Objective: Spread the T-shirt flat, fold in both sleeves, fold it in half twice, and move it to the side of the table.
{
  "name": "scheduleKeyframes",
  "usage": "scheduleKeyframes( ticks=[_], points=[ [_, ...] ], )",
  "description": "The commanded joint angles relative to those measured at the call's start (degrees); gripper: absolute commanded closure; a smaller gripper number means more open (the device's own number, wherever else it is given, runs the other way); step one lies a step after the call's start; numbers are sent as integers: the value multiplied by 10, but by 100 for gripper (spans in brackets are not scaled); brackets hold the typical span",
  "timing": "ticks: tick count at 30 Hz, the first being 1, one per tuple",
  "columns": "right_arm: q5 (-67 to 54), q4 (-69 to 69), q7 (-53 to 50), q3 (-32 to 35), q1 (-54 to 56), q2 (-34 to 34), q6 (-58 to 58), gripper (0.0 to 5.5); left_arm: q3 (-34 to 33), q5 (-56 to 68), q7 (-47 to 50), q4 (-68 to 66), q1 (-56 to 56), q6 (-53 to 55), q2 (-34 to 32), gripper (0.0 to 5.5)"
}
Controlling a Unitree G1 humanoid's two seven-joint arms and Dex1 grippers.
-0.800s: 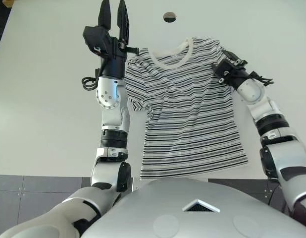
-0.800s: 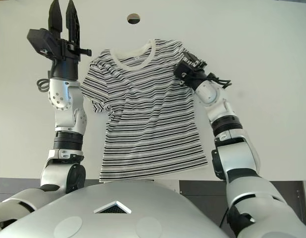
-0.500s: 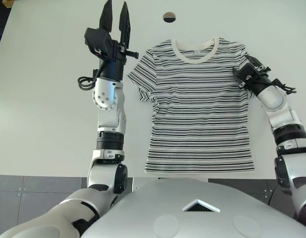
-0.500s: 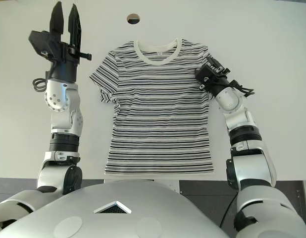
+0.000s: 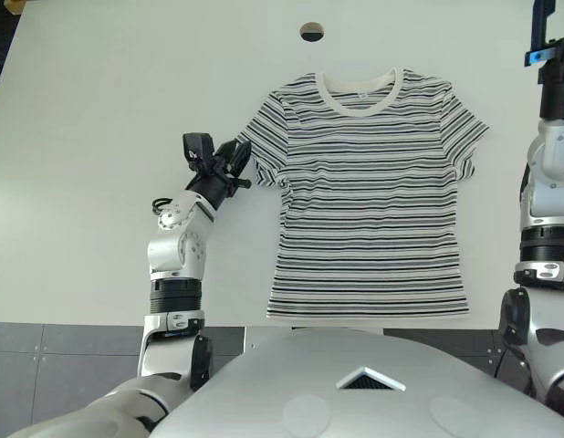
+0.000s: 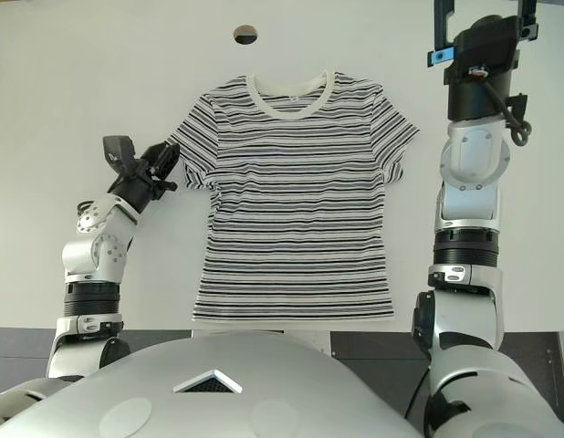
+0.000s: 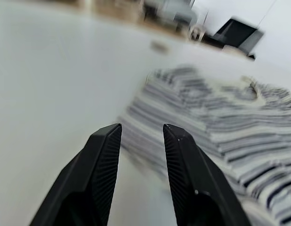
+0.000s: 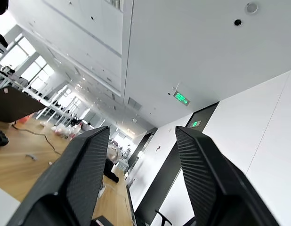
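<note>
The black-and-white striped T-shirt (image 5: 369,182) lies face up and flat on the white table (image 5: 81,137), collar at the far side, both sleeves spread outward. My left gripper (image 5: 240,157) sits low over the table just left of the left sleeve (image 5: 264,151), open, its fingertips pointing at the sleeve edge and not holding it. The left wrist view has the sleeve (image 7: 183,103) right ahead of the open gripper (image 7: 141,128). My right arm (image 6: 481,41) is raised high beside the right sleeve (image 6: 396,137). Its gripper (image 8: 143,134) points at the ceiling, open and holding nothing.
A dark round hole (image 5: 312,32) sits in the tabletop just beyond the collar. The table's near edge (image 5: 81,321) runs below the shirt's hem, with grey floor past it. Wide bare tabletop lies to the left of the shirt.
My left arm has dropped from upright to table level beside the left sleeve. My right gripper has left the right shoulder and swung up high. The right sleeve now lies spread out.
</note>
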State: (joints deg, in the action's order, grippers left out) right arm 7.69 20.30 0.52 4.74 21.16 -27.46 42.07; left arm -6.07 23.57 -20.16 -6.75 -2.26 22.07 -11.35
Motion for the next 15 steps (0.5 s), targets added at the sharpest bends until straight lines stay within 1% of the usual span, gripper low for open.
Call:
scheduleKeyframes(
  ticks=[1, 5, 8, 9, 10, 15],
  points=[
    [0, -19, 4, 6, -8, 8, -13, 292, -17, 21, 21, 9, 6, 84, -1, 386],
    [-5, -29, 10, 9, -11, 8, -16, 292, -21, 19, 38, -9, -4, 115, 5, 386],
    [-6, -27, 15, 11, -9, 8, -16, 292, -19, 23, 33, -18, -12, 127, 9, 386],
    [-7, -26, 16, 11, -8, 8, -16, 287, -19, 25, 31, -21, -16, 129, 10, 404],
    [-7, -25, 17, 11, -7, 9, -17, 287, -21, 28, 31, -25, -20, 132, 12, 404],
    [-11, -18, 31, 7, -10, 10, -32, 287, -26, 31, 28, -61, -48, 126, 22, 500]
  ],
)
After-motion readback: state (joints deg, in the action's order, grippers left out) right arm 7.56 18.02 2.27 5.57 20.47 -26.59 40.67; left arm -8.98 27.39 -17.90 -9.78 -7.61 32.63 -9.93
